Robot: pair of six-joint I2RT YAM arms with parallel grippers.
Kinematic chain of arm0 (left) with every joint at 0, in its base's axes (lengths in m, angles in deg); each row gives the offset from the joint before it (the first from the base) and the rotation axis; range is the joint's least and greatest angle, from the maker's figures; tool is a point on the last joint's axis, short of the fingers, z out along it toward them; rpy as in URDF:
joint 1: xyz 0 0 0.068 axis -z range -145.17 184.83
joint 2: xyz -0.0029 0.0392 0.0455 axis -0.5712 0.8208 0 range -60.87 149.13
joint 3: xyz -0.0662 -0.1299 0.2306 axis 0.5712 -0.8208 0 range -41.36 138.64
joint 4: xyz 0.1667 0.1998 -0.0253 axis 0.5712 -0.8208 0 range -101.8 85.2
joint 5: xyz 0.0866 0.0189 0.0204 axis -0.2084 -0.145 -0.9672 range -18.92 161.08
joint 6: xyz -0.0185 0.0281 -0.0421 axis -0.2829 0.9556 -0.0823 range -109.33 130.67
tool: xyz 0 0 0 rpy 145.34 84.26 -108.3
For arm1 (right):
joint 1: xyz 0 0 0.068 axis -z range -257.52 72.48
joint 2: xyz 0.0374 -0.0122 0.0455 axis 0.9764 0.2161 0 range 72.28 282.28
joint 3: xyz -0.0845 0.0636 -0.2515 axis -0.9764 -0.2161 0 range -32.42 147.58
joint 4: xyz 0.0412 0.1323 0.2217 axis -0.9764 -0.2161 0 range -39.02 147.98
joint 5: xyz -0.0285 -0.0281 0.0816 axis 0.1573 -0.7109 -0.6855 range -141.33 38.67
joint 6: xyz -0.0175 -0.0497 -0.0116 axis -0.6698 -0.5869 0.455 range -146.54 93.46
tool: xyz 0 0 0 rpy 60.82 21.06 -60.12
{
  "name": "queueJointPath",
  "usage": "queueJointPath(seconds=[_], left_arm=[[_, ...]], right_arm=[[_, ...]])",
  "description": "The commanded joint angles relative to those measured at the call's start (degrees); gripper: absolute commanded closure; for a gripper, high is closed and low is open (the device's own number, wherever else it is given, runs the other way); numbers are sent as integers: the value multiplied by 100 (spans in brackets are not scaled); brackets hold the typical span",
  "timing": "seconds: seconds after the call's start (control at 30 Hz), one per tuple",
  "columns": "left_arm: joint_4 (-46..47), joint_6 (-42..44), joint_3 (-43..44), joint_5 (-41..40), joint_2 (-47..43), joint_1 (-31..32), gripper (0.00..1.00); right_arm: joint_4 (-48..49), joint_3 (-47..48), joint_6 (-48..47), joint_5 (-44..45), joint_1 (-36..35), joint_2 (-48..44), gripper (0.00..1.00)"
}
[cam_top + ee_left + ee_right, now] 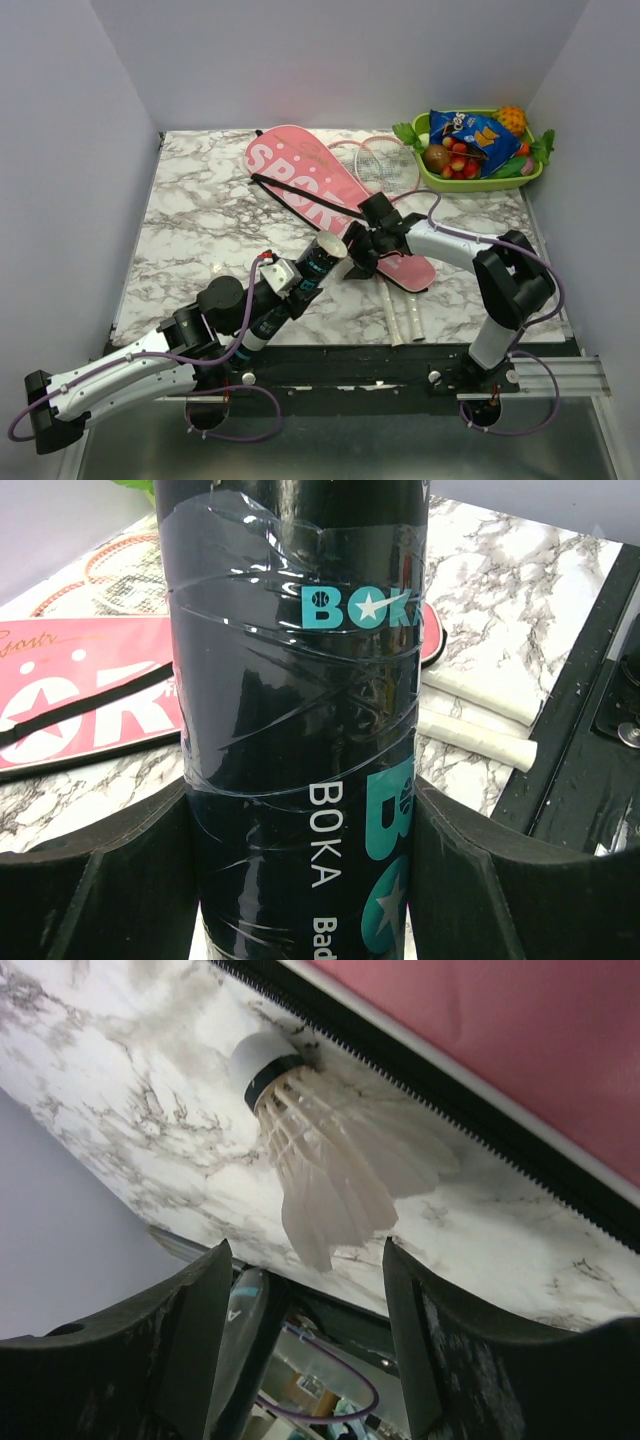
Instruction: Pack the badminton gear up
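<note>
holding right fingers [190, 1340] spread just short of shuttlecock [330, 1160] | facing its feathers, cork lying beyond, beside bag [520, 1040] zip (long axis toward fingers) | pinching tube [300, 730] in left fingers [100, 880]

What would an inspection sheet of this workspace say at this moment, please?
Surface: marble-patterned table, no spills seen.
Job's things: pink racket bag lies flat; rackets show heads on its far side and white handles at the near edge; shuttlecock lies on the table against the bag's zip edge; dark tube is held off the table.
Clutter: green tray of fruit and snacks, far right corner.
Pincers: left pincer shut on the tube; right pincer open, pointed at the shuttlecock.
Cables: purple cables along both arms, no snag seen.
Surroundings: plain pale walls.
</note>
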Motion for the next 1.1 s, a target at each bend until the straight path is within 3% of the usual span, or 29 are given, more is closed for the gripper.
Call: queueJointPath(seconds=[0.0,0.4,0.6,0.7,0.87,1.07], left_arm=[[-459,-107,-64,-46,-42,11,100],[-714,-10,24,-2,-68,11,100],[-722,-10,42,7,-51,11,100],[-705,-10,51,7,-33,11,100],[-644,-10,51,-2,20,11,100],[-582,174,103,-116,81,11,100]], right_arm=[[287,183,110,486,-47,257,30],[552,517,66,803,-55,548,30],[587,648,13,812,-47,688,38],[613,658,-13,768,-47,706,54],[613,658,-101,733,-47,680,98],[298,833,-539,873,-47,285,99]])
